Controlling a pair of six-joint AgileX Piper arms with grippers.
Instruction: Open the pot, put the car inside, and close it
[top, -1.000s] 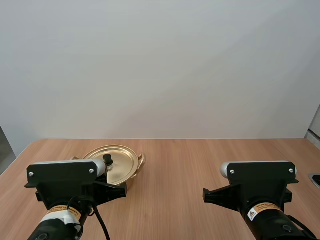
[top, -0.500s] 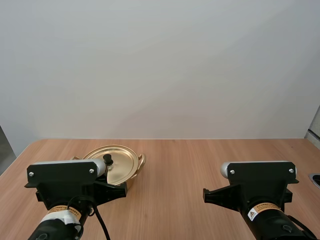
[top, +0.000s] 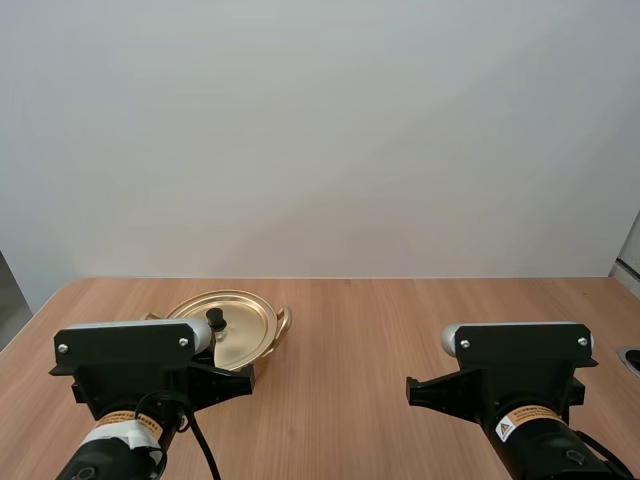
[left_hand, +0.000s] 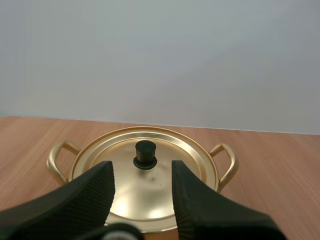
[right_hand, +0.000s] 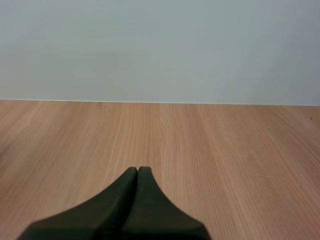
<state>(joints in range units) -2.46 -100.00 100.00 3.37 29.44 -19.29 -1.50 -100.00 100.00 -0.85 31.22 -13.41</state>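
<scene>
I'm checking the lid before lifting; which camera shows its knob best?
Left wrist view: the knob stands clear atop the lid, beyond the open left gripper. High view shows it farther off, beside the left arm.

A shallow, gold-coloured metal pot (top: 262, 348) stands upright on the left half of the bench (top: 420, 320), nearer its far edge than its near edge. Its matching lid (left_hand: 150, 192) lies flat on the rim, closed, with a small black knob (left_hand: 145, 154) at its centre. Two looped handles (left_hand: 227, 165) jut from opposite sides.
</scene>
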